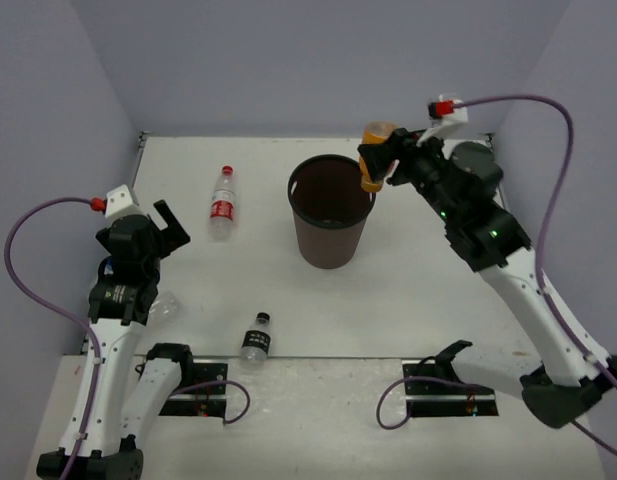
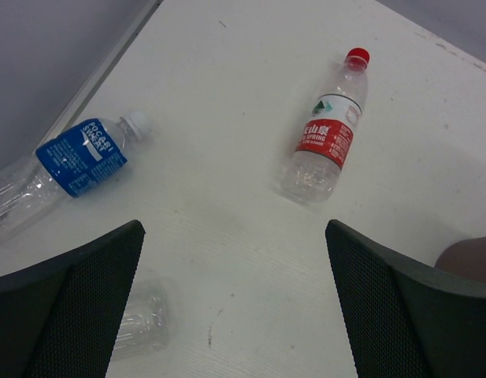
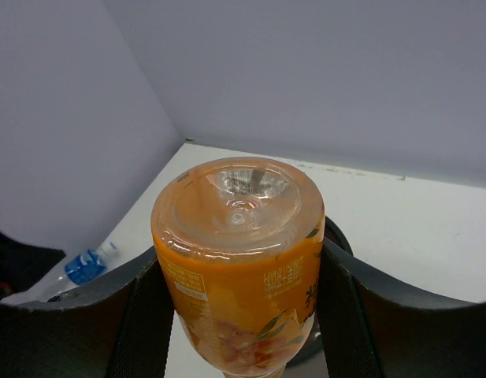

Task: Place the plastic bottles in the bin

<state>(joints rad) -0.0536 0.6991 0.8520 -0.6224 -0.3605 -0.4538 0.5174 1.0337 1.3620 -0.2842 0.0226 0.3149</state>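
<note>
My right gripper (image 1: 376,165) is shut on the orange bottle (image 1: 374,140) and holds it above the far right rim of the dark brown bin (image 1: 331,215). In the right wrist view the orange bottle (image 3: 239,260) fills the space between the fingers, base toward the camera. A red-capped, red-labelled bottle (image 1: 222,203) lies left of the bin. A dark-labelled bottle (image 1: 256,337) lies near the front edge. My left gripper (image 1: 168,225) hangs open over bare table. Its wrist view shows the red-labelled bottle (image 2: 325,134) ahead and a blue-labelled bottle (image 2: 77,157) at the left.
A clear bottle end (image 2: 140,323) lies partly hidden behind my left finger. Grey walls close the table at the back and both sides. The blue-labelled bottle (image 3: 85,266) lies by the left wall. Both arm bases sit at the near edge.
</note>
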